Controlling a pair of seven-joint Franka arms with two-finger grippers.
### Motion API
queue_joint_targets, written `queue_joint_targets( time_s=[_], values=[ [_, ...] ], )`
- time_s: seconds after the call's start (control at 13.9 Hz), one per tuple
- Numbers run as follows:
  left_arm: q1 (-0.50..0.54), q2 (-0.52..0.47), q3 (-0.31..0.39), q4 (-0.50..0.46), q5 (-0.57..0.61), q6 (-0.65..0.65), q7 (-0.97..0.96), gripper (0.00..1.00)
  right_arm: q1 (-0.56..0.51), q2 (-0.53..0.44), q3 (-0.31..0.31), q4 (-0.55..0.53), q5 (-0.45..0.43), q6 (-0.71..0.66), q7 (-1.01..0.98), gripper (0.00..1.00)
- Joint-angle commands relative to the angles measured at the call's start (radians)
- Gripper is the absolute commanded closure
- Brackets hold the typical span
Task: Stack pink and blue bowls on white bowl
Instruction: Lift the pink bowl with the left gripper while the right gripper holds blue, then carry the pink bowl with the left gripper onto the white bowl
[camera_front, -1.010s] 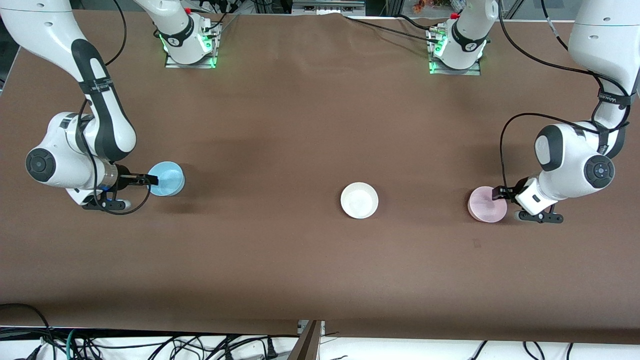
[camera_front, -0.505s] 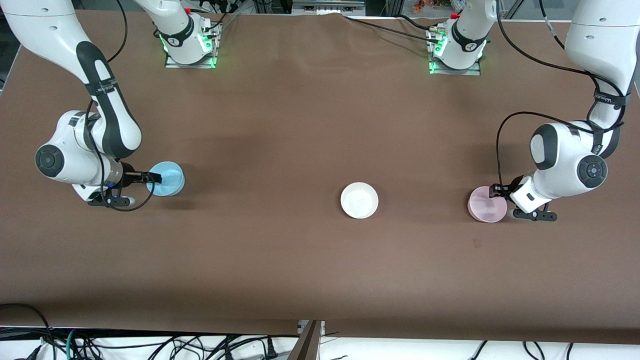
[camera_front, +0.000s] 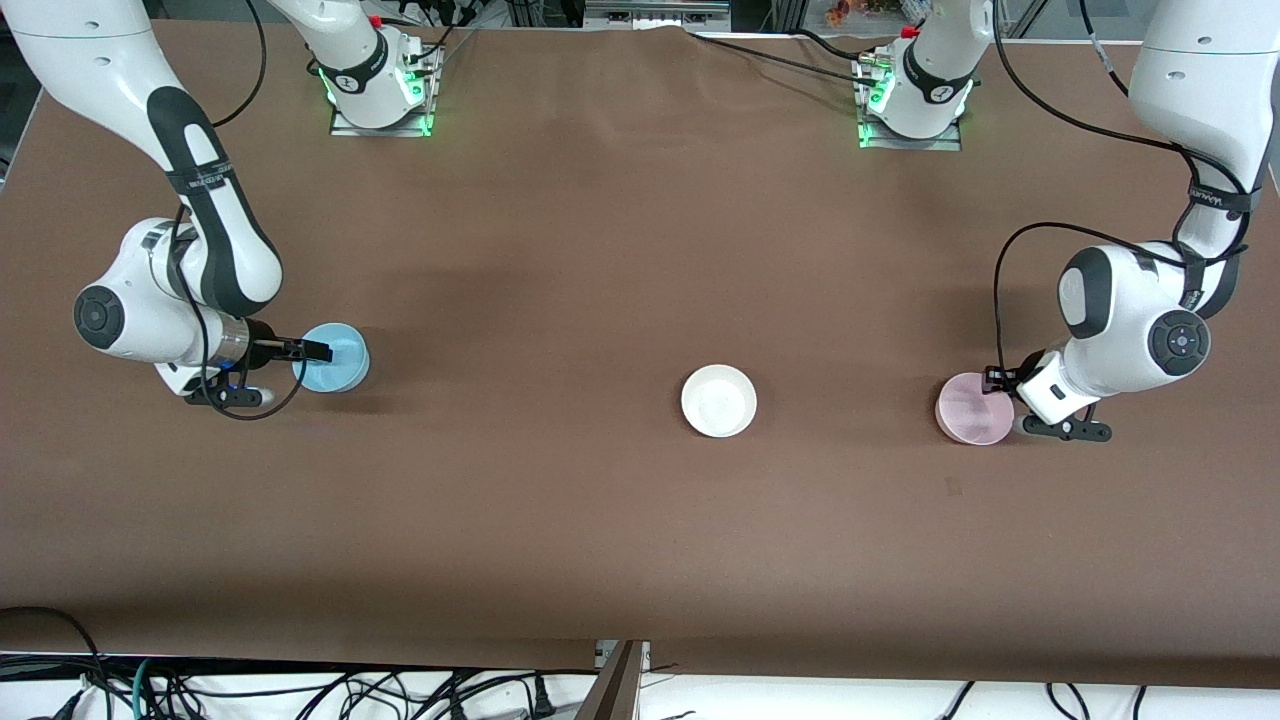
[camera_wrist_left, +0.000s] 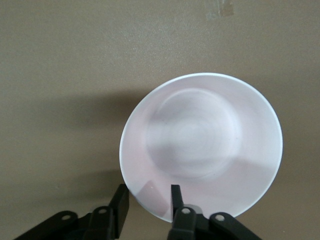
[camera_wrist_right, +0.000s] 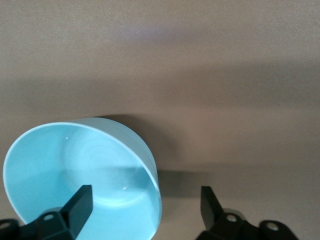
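Observation:
The light blue bowl (camera_front: 342, 364) stands toward the right arm's end of the table. My right gripper (camera_front: 316, 350) is open, with one finger inside the bowl and one outside its rim. In the right wrist view the gripper (camera_wrist_right: 145, 196) straddles the blue bowl's (camera_wrist_right: 75, 160) wall. The pale pink bowl (camera_front: 966, 412) stands toward the left arm's end. My left gripper (camera_front: 994, 378) is open over its rim. In the left wrist view the gripper (camera_wrist_left: 148, 194) has one finger on each side of the pink bowl's (camera_wrist_left: 200, 135) edge. The white bowl (camera_front: 718, 400) stands between them, untouched.
The brown table (camera_front: 600, 250) holds nothing but the three bowls. Both arm bases (camera_front: 380, 95) (camera_front: 910, 100) stand along the edge farthest from the front camera. Cables (camera_front: 300, 690) hang below the edge nearest to it.
My right gripper has moved a little over the blue bowl toward the table's middle. My left gripper has shifted slightly along the pink bowl's rim. No bowl has moved.

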Motion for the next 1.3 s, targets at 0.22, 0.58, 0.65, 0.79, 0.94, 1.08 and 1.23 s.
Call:
queue_joint_targets(
  time_s=[0.22,0.58,0.65,0.79,0.94,1.08,1.23],
  values=[
    [0.001,0.002,0.002,-0.010,0.021,0.016,-0.005,1.00,-0.015,-0.009,0.010,-0.017,0.028,0.016,-0.031,0.79],
    [-0.019,0.004,-0.004,0.031,0.009,0.024,-0.063,1.00,-0.015,-0.013,0.011,-0.007,0.028,-0.005,-0.029,1.00],
    [-0.049,0.004,-0.015,0.056,0.007,0.020,-0.127,1.00,-0.015,-0.018,0.011,-0.005,0.029,-0.007,-0.031,1.00],
    [-0.130,0.004,-0.017,0.100,0.006,0.011,-0.309,1.00,-0.015,-0.025,0.011,0.016,0.029,-0.027,-0.032,1.00],
    [-0.195,-0.001,-0.023,0.148,0.006,-0.038,-0.441,1.00,-0.015,-0.032,0.008,0.076,0.029,-0.108,-0.031,1.00],
    [-0.264,0.000,-0.023,0.197,0.001,-0.085,-0.555,1.00,-0.017,-0.032,0.007,0.146,0.032,-0.200,-0.031,1.00],
    [-0.308,-0.001,-0.024,0.217,-0.047,-0.085,-0.647,1.00,-0.020,-0.036,0.005,0.218,0.032,-0.287,-0.028,1.00]
  ],
)
